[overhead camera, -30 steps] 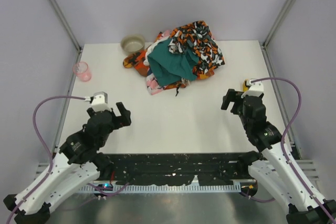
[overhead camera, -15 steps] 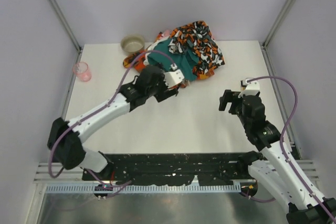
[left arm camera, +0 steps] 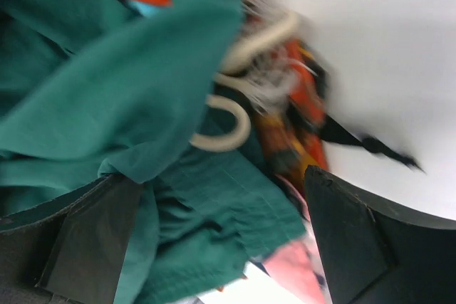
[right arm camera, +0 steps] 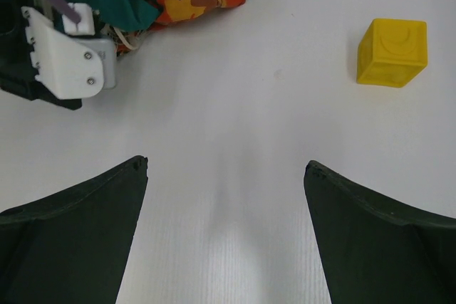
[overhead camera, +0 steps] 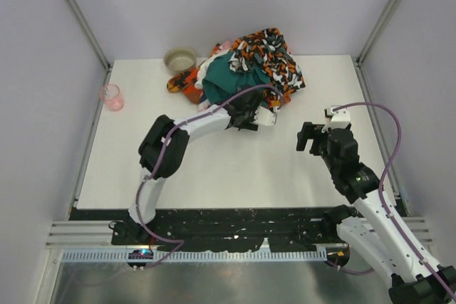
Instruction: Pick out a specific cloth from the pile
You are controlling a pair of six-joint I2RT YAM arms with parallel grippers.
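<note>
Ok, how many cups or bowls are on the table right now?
2: a round beige bowl at the far edge, just left of the heap of mixed fabrics, and a clear pink plastic cup near the left edge. The heap could hide more.

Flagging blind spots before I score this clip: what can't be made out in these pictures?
- Left wrist view: blurred; ahead of the open left tool, only a sliver of what may be the turquoise cloth shows beside the dark teal cloth.
- Top view: that arm covers the pile's near edge, so contact cannot be told.
- Top view: the yellow block sits almost hidden behind the right arm.
</note>
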